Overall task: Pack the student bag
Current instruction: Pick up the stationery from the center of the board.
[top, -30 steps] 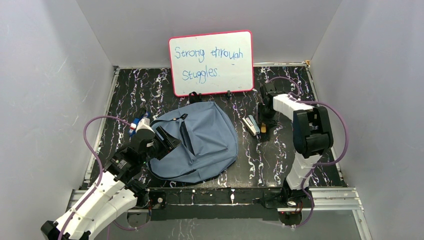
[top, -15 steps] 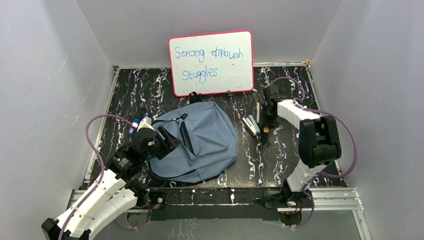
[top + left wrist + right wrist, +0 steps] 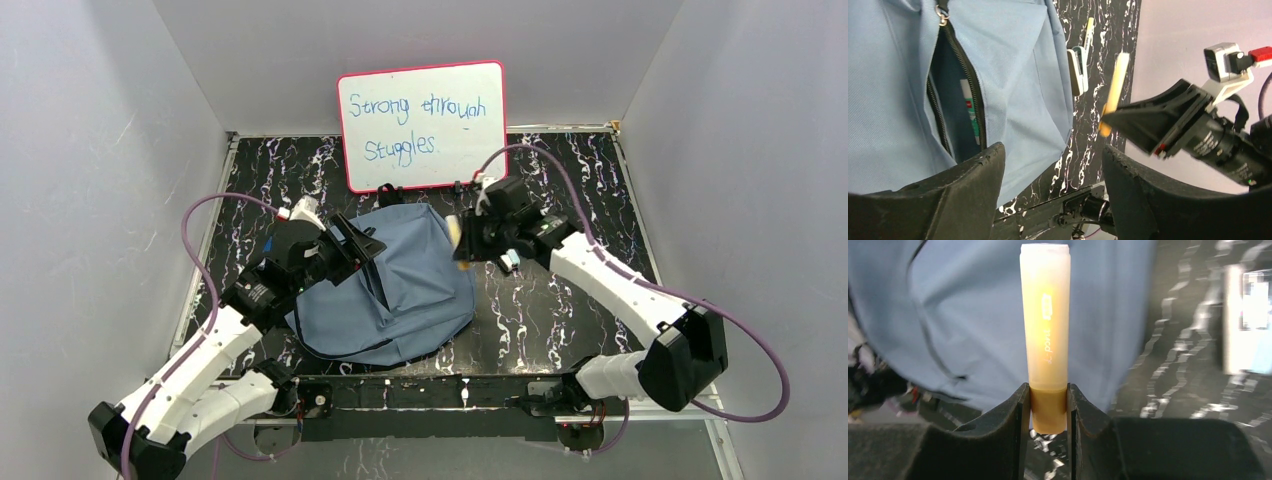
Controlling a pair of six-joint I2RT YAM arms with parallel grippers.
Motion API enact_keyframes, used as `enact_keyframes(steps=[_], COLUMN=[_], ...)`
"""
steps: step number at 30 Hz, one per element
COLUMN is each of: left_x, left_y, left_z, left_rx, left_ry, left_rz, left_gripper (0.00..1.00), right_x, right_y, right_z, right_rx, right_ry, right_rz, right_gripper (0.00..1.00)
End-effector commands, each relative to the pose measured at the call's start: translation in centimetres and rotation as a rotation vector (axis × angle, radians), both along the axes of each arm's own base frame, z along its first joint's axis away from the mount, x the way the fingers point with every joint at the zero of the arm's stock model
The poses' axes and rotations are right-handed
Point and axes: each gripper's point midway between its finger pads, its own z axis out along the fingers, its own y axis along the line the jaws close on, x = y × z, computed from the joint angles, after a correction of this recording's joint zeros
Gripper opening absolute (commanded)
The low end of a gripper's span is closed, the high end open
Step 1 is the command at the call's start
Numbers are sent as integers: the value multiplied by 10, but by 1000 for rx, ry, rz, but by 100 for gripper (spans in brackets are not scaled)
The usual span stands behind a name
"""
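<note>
Well, from the top camera you see the student bag [image 3: 400,290] lying flat on the black marbled table [image 3: 560,320], just in front of the pink-framed whiteboard [image 3: 422,125]. Your left gripper [image 3: 358,243] is over the bag's upper left part, at the dark zipper line, and from here its jaws are hard to make out. Your right gripper [image 3: 468,243] is at the bag's right edge with an orange highlighter [image 3: 457,238], which the fingers leave mostly in view. Next, in the left wrist view, the left gripper [image 3: 1053,152] stands wide apart with nothing between the fingers. The zipper is open, and inside is a white item [image 3: 970,112] with red and green print which you cannot identify. Finally, in the right wrist view, the right gripper [image 3: 1047,390] is clamped on the highlighter's lower end. The rest of it sticks out over the bag, and a white object [image 3: 1248,315] at the right is blurred and cut off.
</note>
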Motion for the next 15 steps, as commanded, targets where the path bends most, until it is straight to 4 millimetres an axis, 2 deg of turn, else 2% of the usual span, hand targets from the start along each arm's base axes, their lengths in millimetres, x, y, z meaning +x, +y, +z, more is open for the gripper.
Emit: enact_keyframes(steps=[1, 4, 7, 10, 15], left_x=[8, 11, 12, 13, 12], left_y=[-14, -16, -15, -15, -17], left_z=[28, 28, 26, 23, 17], left_rx=[-54, -59, -57, -59, -50], left_ry=[-81, -80, -75, -67, -52], left_rz=[-45, -40, -28, -20, -34], left_gripper=[69, 70, 70, 70, 69], right_x=[-38, -58, -71, -79, -82], right_y=[63, 94, 115, 133, 152], right_z=[38, 44, 46, 51, 63], right_rx=[176, 210, 226, 252, 294], right_ry=[35, 41, 42, 39, 16], right_rz=[108, 165, 192, 213, 211], right_gripper=[21, 21, 21, 21, 20])
